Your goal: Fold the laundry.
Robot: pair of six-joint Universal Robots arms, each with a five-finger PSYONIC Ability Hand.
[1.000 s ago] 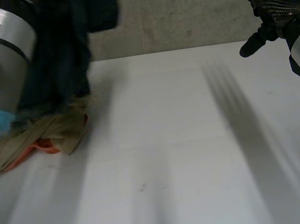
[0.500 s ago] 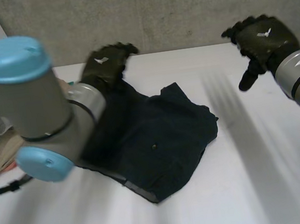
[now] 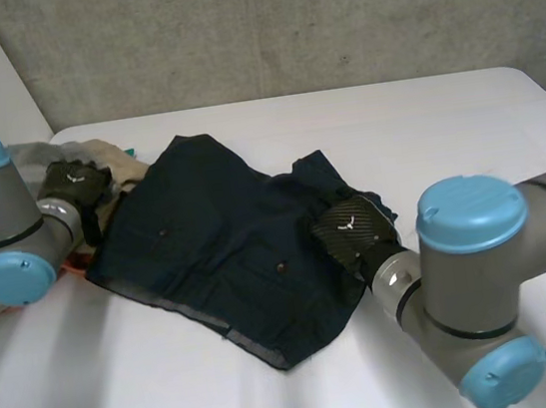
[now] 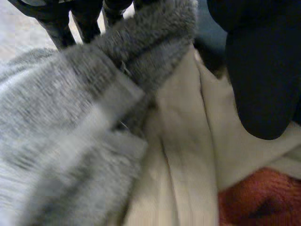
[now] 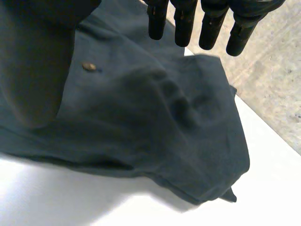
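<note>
Dark navy shorts (image 3: 224, 256) lie spread out on the white table (image 3: 445, 131), with a small button (image 5: 88, 67) on them. My right hand (image 3: 350, 232) is over their right part, its fingers (image 5: 207, 23) straight and apart, holding nothing. At the table's left edge my left hand (image 3: 76, 182) rests over a pile of laundry (image 3: 111, 160). In the left wrist view its fingers (image 4: 84, 21) are straight above a grey fleece cloth (image 4: 61, 108), with a beige cloth (image 4: 183, 155) and an orange cloth (image 4: 254, 197) beside it. It grips none of them.
The grey wall (image 3: 279, 22) stands behind the table. Bare table lies in front of the shorts (image 3: 126, 384) and at the back right. My right arm's joints (image 3: 475, 288) stand close to the shorts' front right.
My left hand carried the shorts in from the left, let them go on the table and drew back to the pile. My right hand came down from the back right onto the shorts' right part.
</note>
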